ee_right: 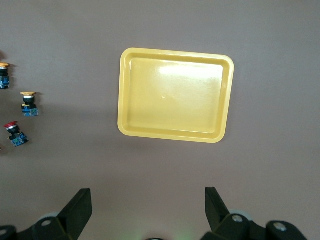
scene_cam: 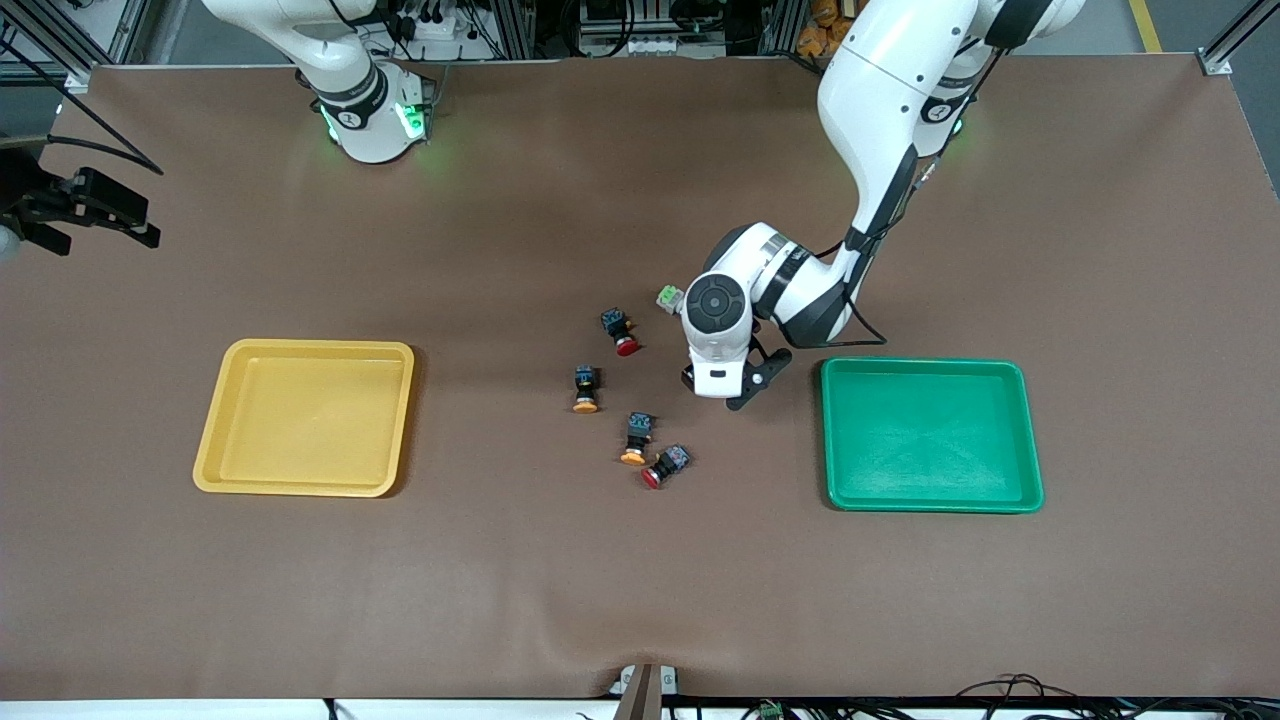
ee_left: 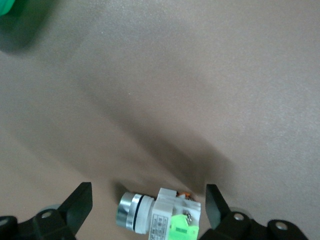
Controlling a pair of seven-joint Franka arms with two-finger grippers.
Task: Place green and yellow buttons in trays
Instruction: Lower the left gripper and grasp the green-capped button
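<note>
Buttons (scene_cam: 585, 389) between empty trays (scene_cam: 305, 417).

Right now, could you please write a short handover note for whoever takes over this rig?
Left pincer: open, low over the table between the button cluster and the green tray, fingers either side of a grey-green button lying on its side; not gripped yet.
Right pincer: open, waiting high above the yellow tray.
Two yellow-capped buttons: on the table mid-way between the trays, among two red-capped switches.
Done: nothing; both trays hold no buttons.
Left: all the buttons.
</note>
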